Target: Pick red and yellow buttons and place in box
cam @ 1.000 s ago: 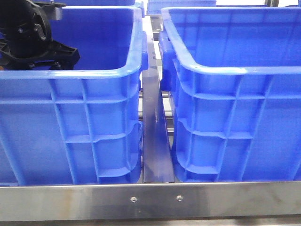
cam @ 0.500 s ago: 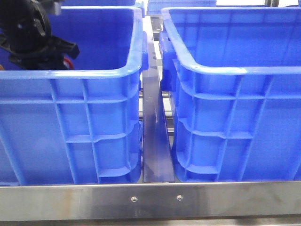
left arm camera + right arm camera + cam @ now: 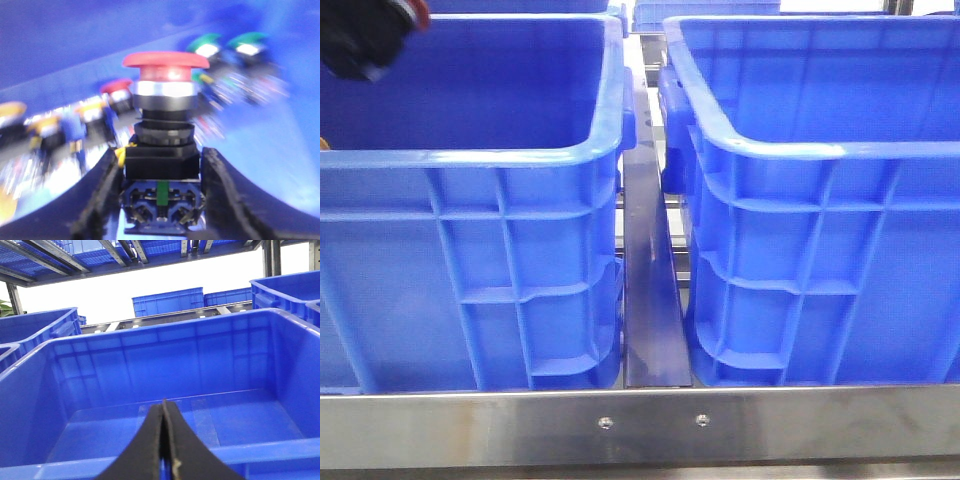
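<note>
On my left wrist feed, the left gripper (image 3: 161, 200) was clamped on the black body of a red button (image 3: 165, 65), its mushroom cap upright between the 2 dark fingers (image 3: 100, 200). Beyond that button, on the floor of the left crate (image 3: 510, 250), I saw a blurred scatter of other buttons: red-capped (image 3: 116, 86), yellow-capped (image 3: 11, 109) and green-capped (image 3: 206, 45) ones, all well apart from the held piece. From the front, only a dark part of the left arm (image 3: 365, 40) showed, above that crate's far left corner. The right gripper (image 3: 164, 440) had its fingers pressed together on nothing, hanging over the right crate (image 3: 150, 365), whose floor looked bare blue.
</note>
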Controlling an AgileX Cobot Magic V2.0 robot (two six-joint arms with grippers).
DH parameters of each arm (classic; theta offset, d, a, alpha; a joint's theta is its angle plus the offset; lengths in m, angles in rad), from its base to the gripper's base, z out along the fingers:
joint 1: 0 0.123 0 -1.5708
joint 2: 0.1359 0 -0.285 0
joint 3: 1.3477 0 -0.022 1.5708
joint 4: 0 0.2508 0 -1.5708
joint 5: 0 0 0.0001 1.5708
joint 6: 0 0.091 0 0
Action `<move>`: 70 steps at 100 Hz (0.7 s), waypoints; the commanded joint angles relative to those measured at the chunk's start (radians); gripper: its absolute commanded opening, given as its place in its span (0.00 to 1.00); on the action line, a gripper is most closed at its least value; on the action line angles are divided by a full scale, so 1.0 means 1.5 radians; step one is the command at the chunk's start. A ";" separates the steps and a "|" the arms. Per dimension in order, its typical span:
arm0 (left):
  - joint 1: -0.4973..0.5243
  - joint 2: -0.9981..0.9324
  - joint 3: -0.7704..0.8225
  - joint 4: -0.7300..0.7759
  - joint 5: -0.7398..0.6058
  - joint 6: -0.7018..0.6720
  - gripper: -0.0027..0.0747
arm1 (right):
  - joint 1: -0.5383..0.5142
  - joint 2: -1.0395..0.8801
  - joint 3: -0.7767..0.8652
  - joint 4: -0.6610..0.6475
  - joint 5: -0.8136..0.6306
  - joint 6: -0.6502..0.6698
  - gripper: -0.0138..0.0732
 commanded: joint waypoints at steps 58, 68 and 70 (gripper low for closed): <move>-0.159 -0.249 0.074 -0.004 -0.034 -0.001 0.01 | -0.005 -0.016 -0.030 -0.003 -0.068 0.007 0.08; -0.159 -0.242 0.074 -0.003 -0.035 -0.001 0.01 | -0.005 -0.012 -0.078 -0.003 -0.014 0.042 0.08; -0.159 -0.241 0.074 -0.003 -0.035 -0.001 0.01 | -0.005 -0.010 -0.092 -0.003 -0.003 0.050 0.08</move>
